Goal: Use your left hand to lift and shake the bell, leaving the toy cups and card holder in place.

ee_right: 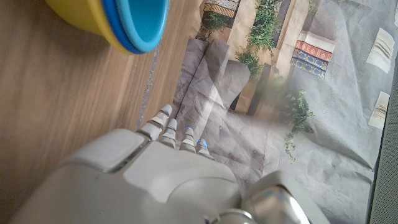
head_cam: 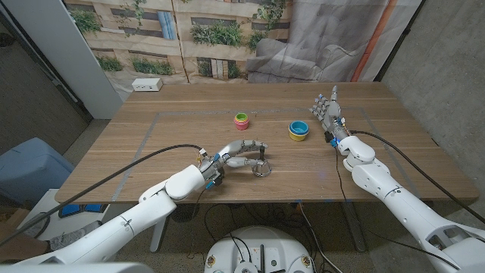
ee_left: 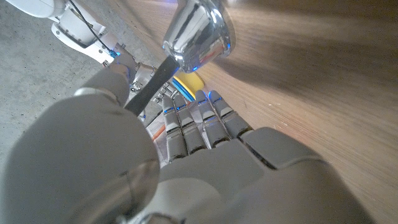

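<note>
My left hand (head_cam: 236, 156) is open around the black handle (ee_left: 154, 82) of a small silver bell (head_cam: 261, 168) near the table's front middle. The bell (ee_left: 199, 31) is upright, its mouth pointing down toward the table. I cannot tell whether it touches the wood. A pink, green and yellow stack of toy cups (head_cam: 241, 120) stands behind it. A blue and yellow cup stack (head_cam: 298, 130) sits further right and appears close up as the blue and yellow cups (ee_right: 118, 22). My right hand (head_cam: 328, 112) stands beside that stack with fingers spread and holds nothing.
A white box (head_cam: 146, 85) lies at the back left of the wooden table (head_cam: 151, 144). Thin tape lines mark a rectangle on the top. A printed backdrop and grey cloth hang behind the table. A blue bin (head_cam: 30, 167) stands on the floor at the left.
</note>
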